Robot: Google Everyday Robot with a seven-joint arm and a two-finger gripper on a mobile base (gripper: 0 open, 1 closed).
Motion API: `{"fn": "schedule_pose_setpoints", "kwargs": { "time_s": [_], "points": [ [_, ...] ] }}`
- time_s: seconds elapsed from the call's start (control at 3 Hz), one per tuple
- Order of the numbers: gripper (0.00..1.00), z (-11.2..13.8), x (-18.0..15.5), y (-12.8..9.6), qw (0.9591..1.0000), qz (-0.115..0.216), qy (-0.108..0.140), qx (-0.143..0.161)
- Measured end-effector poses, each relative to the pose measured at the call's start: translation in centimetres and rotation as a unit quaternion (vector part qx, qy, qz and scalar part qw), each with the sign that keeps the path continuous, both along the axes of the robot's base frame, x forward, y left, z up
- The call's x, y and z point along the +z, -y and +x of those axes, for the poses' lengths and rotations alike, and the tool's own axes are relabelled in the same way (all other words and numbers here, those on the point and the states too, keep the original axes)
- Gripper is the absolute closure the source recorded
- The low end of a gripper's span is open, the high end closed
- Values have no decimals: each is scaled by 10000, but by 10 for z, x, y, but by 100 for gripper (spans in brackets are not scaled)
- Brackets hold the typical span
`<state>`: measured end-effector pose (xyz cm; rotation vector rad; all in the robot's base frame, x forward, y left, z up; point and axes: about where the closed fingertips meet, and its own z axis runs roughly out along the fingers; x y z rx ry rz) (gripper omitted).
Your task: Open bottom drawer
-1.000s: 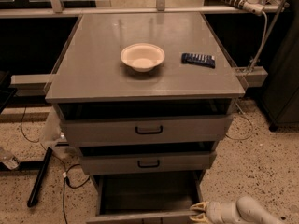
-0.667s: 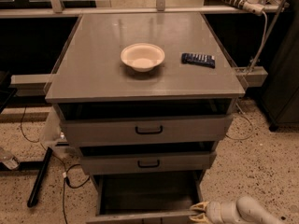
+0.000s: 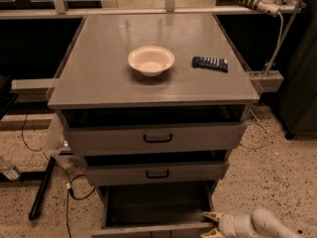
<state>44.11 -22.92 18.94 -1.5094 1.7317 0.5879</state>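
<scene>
Since the bottom drawer [image 3: 148, 229] stands out, opening looks done.
Gripper [image 3: 211, 223] at its right corner, spread, empty; next: retreat clear.

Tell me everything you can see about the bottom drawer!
The bottom drawer is grey metal and the lowest one in the cabinet. It is pulled far out, further than the middle drawer above it, so you look down into its dark, shallow inside. Its front runs along the picture's bottom edge, partly cut off. The claw sits at its right front corner; whether they touch is unclear.
</scene>
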Motion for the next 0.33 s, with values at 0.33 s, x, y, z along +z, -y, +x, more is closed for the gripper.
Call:
{"fn": "schedule_pose_setpoints", "kwargs": {
  "time_s": [0.33],
  "points": [
    [0,0,0,0,10000,0,0,0]
  ]
}}
